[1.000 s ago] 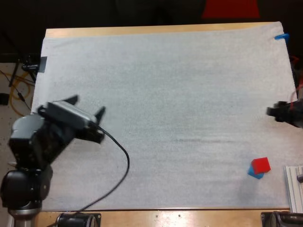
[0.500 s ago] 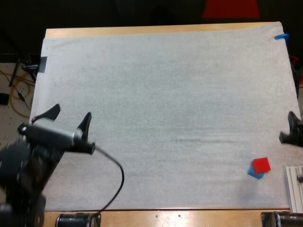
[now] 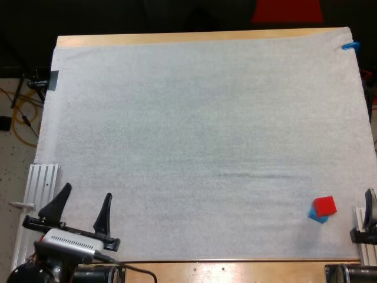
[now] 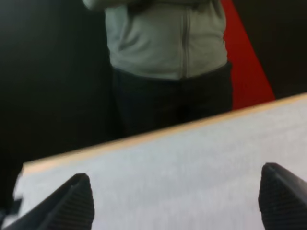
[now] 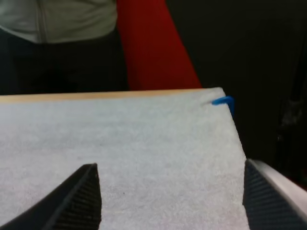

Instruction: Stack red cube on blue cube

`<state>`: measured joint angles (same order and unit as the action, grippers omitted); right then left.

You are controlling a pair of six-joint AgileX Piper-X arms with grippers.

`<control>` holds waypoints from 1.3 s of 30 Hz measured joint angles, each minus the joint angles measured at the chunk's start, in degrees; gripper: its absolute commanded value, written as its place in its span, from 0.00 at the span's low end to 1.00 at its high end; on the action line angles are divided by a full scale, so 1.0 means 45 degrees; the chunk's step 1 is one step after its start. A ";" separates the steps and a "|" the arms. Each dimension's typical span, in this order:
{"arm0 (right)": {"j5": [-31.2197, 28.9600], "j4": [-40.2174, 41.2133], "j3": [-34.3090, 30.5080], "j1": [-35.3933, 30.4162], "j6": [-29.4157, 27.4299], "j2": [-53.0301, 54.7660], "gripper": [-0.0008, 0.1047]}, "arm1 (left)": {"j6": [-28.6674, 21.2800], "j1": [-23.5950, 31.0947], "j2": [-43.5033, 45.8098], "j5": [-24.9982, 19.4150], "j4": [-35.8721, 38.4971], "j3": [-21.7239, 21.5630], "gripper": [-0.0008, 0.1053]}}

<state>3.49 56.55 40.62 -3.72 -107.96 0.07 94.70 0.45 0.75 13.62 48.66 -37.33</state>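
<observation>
Your red cube sits on the blue cube, near right; the task looks done. Left gripper and right gripper gape, empty.

This looks to me like a robotics lab bench. A pale wooden table carries a white textured mat, with a ribbed aluminium rail at its near corner beside my left gripper. Yellow and black cables lie loose on the speckled floor, and a person stands at the far side.
</observation>
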 measured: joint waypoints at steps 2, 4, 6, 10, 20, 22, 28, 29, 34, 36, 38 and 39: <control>0.0000 0.0077 -0.0154 0.0000 0.0000 0.0140 0.60 | 0.0000 0.0000 -0.0003 0.0000 0.0919 0.0118 0.66; 0.0000 0.0584 -0.0174 0.0000 0.0000 0.0136 0.60 | 0.0000 0.0044 -0.0003 0.0190 0.1843 0.0110 0.66; 0.0277 0.0489 -0.0436 0.0000 0.0000 0.0136 0.60 | 0.0000 0.0040 -0.0003 0.0275 0.2312 0.0248 0.66; 0.0322 0.0338 -0.0815 0.0000 0.0000 0.0136 0.60 | 0.0000 0.0040 -0.0003 0.0268 0.2298 0.0511 0.66; 0.0595 0.0302 -0.2335 0.0000 0.0040 0.0136 0.60 | 0.0095 0.0040 -0.0003 -0.0001 0.1713 0.2012 0.66; 0.0595 0.0302 -0.2554 0.0000 0.0076 0.0136 0.60 | 0.0154 0.0040 -0.0003 -0.0001 0.1623 0.2159 0.66; 0.0595 0.0239 -0.2644 0.0000 0.0076 0.0136 0.60 | 0.0172 0.0040 -0.0003 -0.0001 0.1564 0.2172 0.66; 0.0595 0.0239 -0.2644 0.0000 0.0076 0.0136 0.60 | 0.0172 0.0040 -0.0003 -0.0001 0.1536 0.2172 0.66; 0.0595 0.0239 -0.2644 0.0000 0.0076 0.0136 0.60 | 0.0172 0.0040 -0.0003 -0.0001 0.1540 0.2172 0.66; 0.0595 0.0239 -0.2644 0.0000 0.0076 0.0136 0.60 | 0.0172 0.0040 -0.0003 -0.0001 0.1540 0.2172 0.66; 0.0595 0.0239 -0.2644 0.0000 0.0076 0.0136 0.60 | 0.0172 0.0040 -0.0003 -0.0001 0.1540 0.2172 0.66; 0.0595 0.0239 -0.2644 0.0000 0.0076 0.0136 0.60 | 0.0172 0.0040 -0.0003 -0.0001 0.1540 0.2172 0.66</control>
<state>6.17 57.63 28.73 -3.72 -107.61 0.68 95.47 0.62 0.74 13.62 55.59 -27.56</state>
